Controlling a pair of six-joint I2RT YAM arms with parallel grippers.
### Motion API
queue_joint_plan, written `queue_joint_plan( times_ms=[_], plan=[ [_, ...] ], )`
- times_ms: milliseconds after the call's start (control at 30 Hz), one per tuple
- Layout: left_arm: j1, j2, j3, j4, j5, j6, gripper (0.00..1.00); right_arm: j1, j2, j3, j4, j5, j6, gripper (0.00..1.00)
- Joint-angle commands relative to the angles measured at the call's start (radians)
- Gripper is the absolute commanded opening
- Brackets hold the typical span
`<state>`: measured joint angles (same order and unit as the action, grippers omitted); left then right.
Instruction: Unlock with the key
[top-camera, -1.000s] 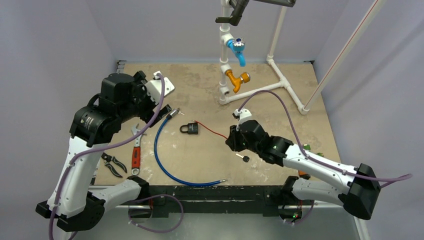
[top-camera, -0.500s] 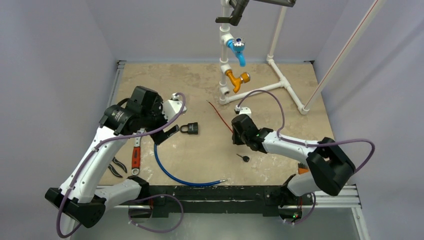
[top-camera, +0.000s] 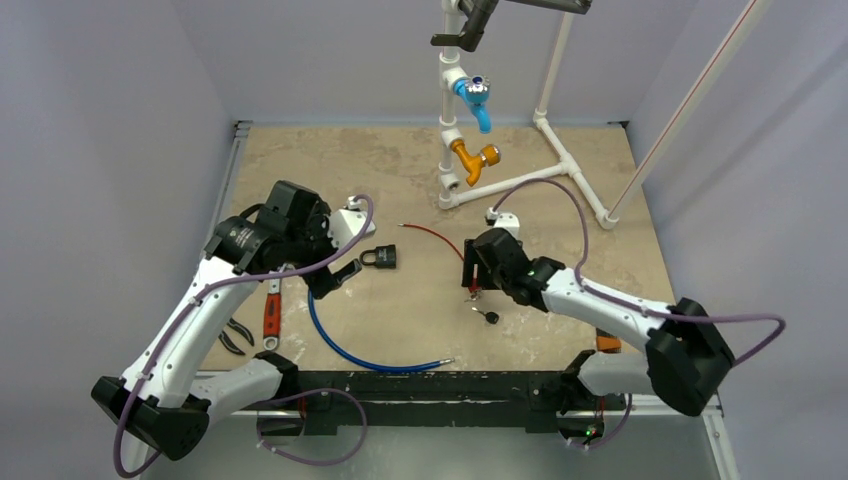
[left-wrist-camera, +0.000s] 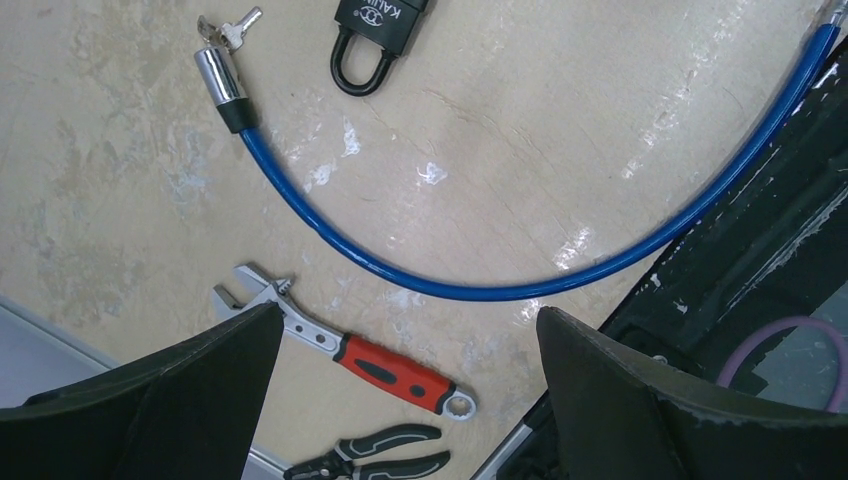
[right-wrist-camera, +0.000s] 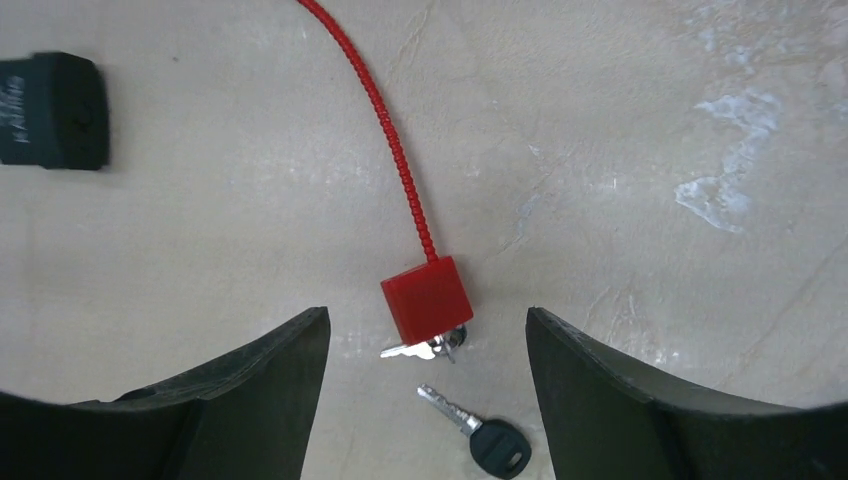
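Table: The beige table (top-camera: 400, 160) takes up the middle of my overhead feed. The black padlock (top-camera: 379, 257) lies near its middle, and I place everything else from that padlock.
Pipe frame: A white pipe frame (top-camera: 557, 145) with a blue tap (top-camera: 474, 95) and an orange tap (top-camera: 472, 158) stands well beyond the padlock, off to its right.
Left claw: My left gripper (left-wrist-camera: 408, 318) hangs just left of the padlock, fingers spread wide with nothing between them.
Right claw: My right gripper (right-wrist-camera: 425, 318) hangs well right of the padlock, fingers spread and gripping nothing.
Blue cable: A blue cable lock (left-wrist-camera: 480, 294) curves from beside the padlock toward the near edge. Its silver end (left-wrist-camera: 218, 78) lies just beside the padlock's shackle, with a small key (left-wrist-camera: 235, 25) at it.
Red lock: A red block lock (right-wrist-camera: 427, 297) sits between my right fingers, touching neither. Its thin red cable (right-wrist-camera: 392, 140) trails away, passing right of the padlock. Some small silver keys (right-wrist-camera: 425, 348) show at the block's edge.
Wrench: A red-handled adjustable wrench (left-wrist-camera: 390, 365) lies left of the padlock, nearer me.
Pliers: The black pliers (left-wrist-camera: 370, 465) lie farther from the padlock than the wrench.
Key: A loose black-headed key (right-wrist-camera: 475, 430) lies flat, well right of the padlock. It is just beside the red block but apart from it, and neither claw touches it.
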<state>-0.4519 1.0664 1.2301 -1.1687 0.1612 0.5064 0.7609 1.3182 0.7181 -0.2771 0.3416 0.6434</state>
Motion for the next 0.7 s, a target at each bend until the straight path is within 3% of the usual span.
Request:
queue_joint_plan(
  times_ms=[0,233,667],
  plan=[
    [0.005,-0.023,-0.005,0.005,0.049,-0.018,1.0,0.003,-0.168,-0.037,-0.083,0.01,0.108,0.69],
    [0.005,-0.016,-0.01,-0.019,0.066,-0.012,1.0,0.056,-0.331,-0.24,-0.071,-0.049,0.249,0.67],
    [0.005,-0.024,0.003,-0.038,0.069,-0.015,1.0,0.106,-0.168,-0.234,-0.005,-0.031,0.207,0.68]
  ],
)
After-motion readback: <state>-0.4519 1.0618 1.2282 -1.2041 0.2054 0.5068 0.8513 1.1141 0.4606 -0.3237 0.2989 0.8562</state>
